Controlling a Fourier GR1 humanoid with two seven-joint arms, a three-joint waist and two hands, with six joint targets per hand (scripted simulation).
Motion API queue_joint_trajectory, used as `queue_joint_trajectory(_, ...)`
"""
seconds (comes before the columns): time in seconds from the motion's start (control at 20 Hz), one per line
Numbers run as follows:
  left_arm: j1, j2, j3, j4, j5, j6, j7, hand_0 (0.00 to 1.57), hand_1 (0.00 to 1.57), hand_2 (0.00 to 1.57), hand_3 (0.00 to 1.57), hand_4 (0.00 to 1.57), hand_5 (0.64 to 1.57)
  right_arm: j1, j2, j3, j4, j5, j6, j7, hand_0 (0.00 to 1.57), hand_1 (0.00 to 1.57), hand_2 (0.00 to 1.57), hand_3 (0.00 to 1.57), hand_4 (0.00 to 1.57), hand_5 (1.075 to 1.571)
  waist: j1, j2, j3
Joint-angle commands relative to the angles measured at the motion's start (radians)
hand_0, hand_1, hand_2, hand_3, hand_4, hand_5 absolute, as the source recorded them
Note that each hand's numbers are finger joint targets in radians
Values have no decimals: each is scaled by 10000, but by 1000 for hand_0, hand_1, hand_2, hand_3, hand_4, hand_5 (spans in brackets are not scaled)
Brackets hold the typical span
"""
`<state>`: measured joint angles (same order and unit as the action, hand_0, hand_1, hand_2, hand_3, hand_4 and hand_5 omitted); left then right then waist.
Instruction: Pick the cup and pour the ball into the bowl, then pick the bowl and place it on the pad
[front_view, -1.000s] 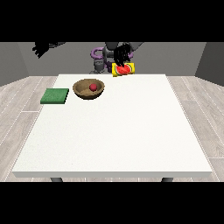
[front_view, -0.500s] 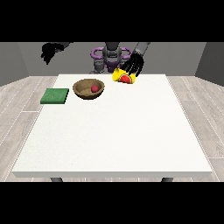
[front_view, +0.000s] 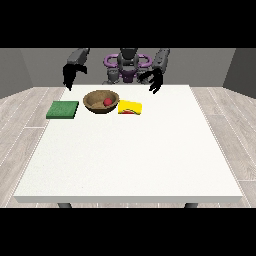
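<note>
The white surface (front_view: 130, 150) fills most of the frame, my things bunched in its upper left. The green pad (front_view: 63, 109) lies flat at the far left, the brown bowl (front_view: 101, 101) just right of it with the red ball (front_view: 107, 102) already inside, and the yellow cup (front_view: 130, 107) lies on its side touching the bowl's right rim. My hand at the view's left (front_view: 68, 76) hangs above and left of the bowl, nearer the pad; my hand at the view's right (front_view: 155, 82) hangs up and right of the cup. Both sets of fingers hang relaxed, holding nothing. I judge the bowl is next, and the view-left hand is somewhat nearer.
</note>
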<state>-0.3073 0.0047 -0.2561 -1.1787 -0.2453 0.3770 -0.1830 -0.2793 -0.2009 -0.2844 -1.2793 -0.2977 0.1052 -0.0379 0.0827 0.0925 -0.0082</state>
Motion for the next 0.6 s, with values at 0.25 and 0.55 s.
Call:
queue_joint_trajectory(0.25,1108,-42,211,-250,1548,-1184,-2193,0,0,0,0,914,1445,39,951,544,1571,971,-693,-1929,0,0,0,0,516,1570,68,303,83)
queue_joint_trajectory(0.55,1193,306,534,-1196,1281,-1901,-1331,0,0,0,0,936,1434,-380,752,187,4069,993,-461,-3432,0,0,0,0,425,1570,348,122,86)
